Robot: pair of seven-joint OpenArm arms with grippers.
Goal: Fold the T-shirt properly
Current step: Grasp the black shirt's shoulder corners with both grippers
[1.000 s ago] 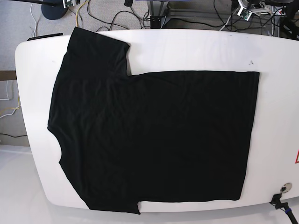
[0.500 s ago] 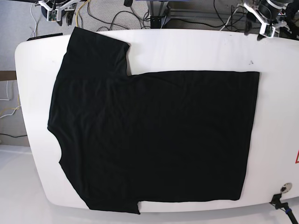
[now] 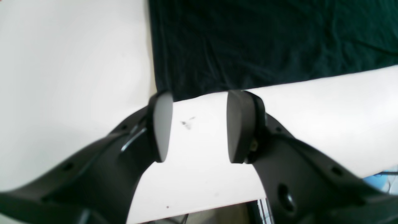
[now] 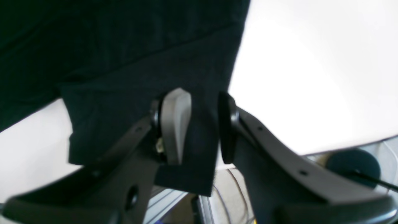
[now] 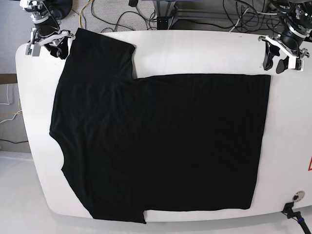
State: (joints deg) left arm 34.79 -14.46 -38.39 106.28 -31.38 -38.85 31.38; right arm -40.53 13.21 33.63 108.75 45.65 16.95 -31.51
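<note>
Left gripper (image 3: 196, 127) open above table (image 3: 77, 62); right gripper (image 4: 202, 124) open over T-shirt (image 5: 161, 141) sleeve.

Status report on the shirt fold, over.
Both hands open: left hand above hem corner, right hand at sleeve edge. T-shirt flat, unfolded on table. Nothing in the way.

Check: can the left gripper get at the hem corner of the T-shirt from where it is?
Probably yes. The left gripper is open over bare table, and the T-shirt corner lies flat just ahead of its fingertips, with nothing between them.
</note>
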